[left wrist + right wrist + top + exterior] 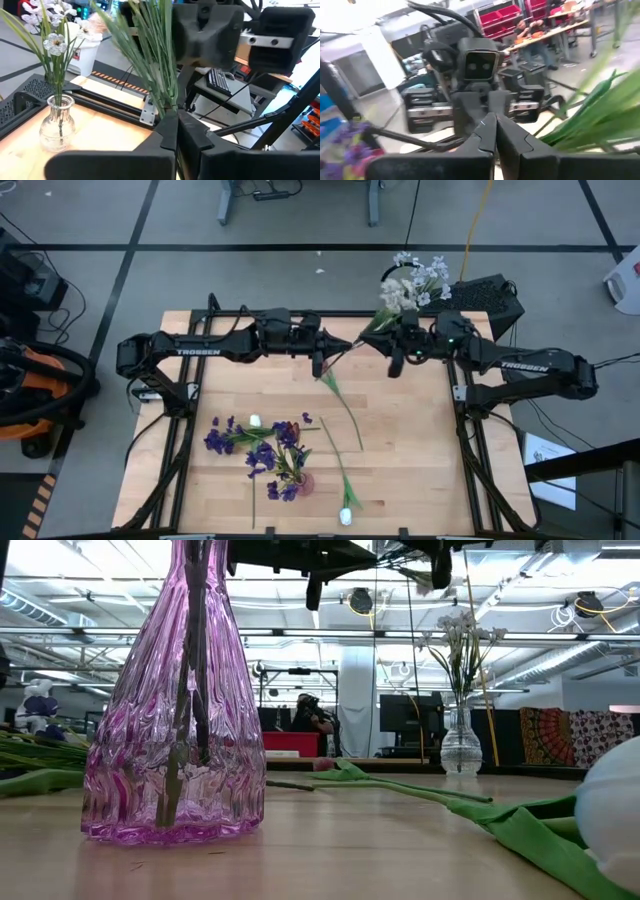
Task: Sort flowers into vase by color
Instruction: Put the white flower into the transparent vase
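My left gripper (320,366) is over the table's far middle, shut on a green stem with grass-like leaves (150,55) that slants toward the far right. My right gripper (396,360) points level, shut, just right of that stem; green leaves (600,107) pass beside it. A clear vase (56,122) with white blossom sprays (412,280) stands at the far right edge. A purple glass vase (175,700) with purple flowers (283,465) stands near the front. More purple flowers (222,438) and white tulip buds (347,515) lie flat on the table. My left gripper pinches the leafy stem near its lower end (169,106) between both fingers. The stem is lifted clear and rises slanting away from the fingers toward the right arm and the clear vase.
A long-stemmed flower with leaves (345,412) lies on the table below my left gripper. A white bud (612,812) and green leaves (520,830) sit close to the low camera. Bare wood (420,450) shows on the table's right half. A person sits at a desk far behind.
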Robot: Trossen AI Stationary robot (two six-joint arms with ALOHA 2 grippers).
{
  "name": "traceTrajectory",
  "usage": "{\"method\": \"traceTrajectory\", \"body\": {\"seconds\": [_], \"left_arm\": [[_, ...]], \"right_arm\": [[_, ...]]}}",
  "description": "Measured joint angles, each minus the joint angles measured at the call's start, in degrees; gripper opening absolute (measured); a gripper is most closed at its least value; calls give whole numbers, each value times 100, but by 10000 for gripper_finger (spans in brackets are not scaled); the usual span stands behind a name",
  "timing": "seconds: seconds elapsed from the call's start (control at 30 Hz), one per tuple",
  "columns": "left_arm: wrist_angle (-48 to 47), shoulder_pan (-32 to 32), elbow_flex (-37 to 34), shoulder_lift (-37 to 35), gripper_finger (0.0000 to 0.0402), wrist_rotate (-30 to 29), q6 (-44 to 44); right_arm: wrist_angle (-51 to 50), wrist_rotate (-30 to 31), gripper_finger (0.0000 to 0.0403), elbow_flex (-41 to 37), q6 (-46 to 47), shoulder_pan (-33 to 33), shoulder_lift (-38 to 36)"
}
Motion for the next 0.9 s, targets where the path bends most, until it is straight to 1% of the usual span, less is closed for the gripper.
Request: {"method": "traceTrajectory", "body": {"seconds": [0.13,0.27,0.37,0.43,0.5,0.67,0.9], "left_arm": [[19,56,0,0,3,-7,0],[50,74,0,0,2,-67,0],[72,76,0,0,2,-186,2],[71,78,0,0,1,-242,11],[70,82,0,0,1,-253,23],[19,82,0,0,2,-254,57],[-42,65,2,51,25,-272,195]], "right_arm": [[-714,-198,28,0,225,6,-470],[-2048,-285,58,0,465,13,-917],[-2938,-283,80,0,714,15,-1053],[-3317,-285,95,0,857,50,-1043],[-3542,-287,110,0,913,127,-976],[-3643,-298,141,0,914,245,-864],[-3873,-252,159,0,1062,251,-892]]}}
